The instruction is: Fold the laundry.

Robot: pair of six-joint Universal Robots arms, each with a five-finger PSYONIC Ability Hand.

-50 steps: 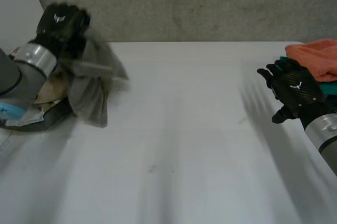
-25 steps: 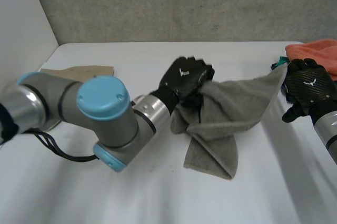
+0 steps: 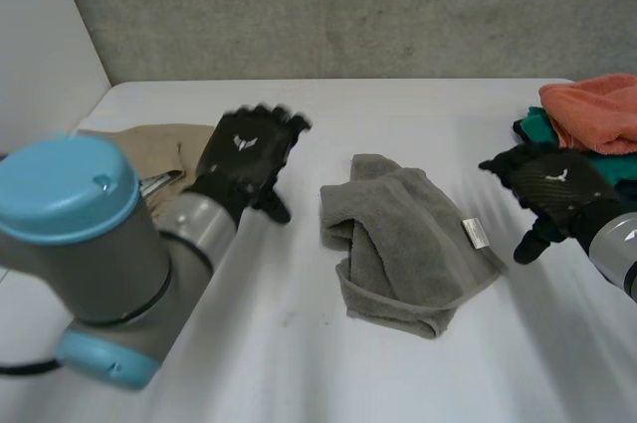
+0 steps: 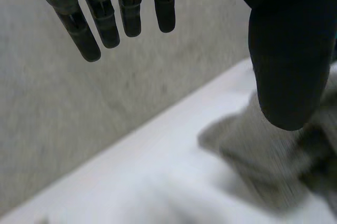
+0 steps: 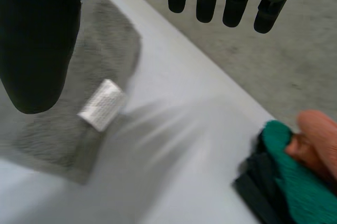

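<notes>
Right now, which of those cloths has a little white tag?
The grey towel, crumpled in the middle; the tan cloth, orange cloth and teal cloth show none.

Towel (image 3: 408, 249) crumpled mid table (image 3: 299, 373); 2 bare strips flank it. Left hand (image 3: 249, 156) and right hand (image 3: 549, 184) clear of it, fingers spread. Far strip to wall (image 3: 328, 5) bare. Obstacles: cloth stack (image 3: 592, 109) just behind right hand, beige cloth (image 3: 139, 139) beside left hand, left arm (image 3: 109, 244) over near-left table.

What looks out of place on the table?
The grey towel lies bunched on the table, one side rolled over itself, white tag exposed near the right hand. Both it and the left hand are open, off the towel. Nothing looks damaged.
</notes>
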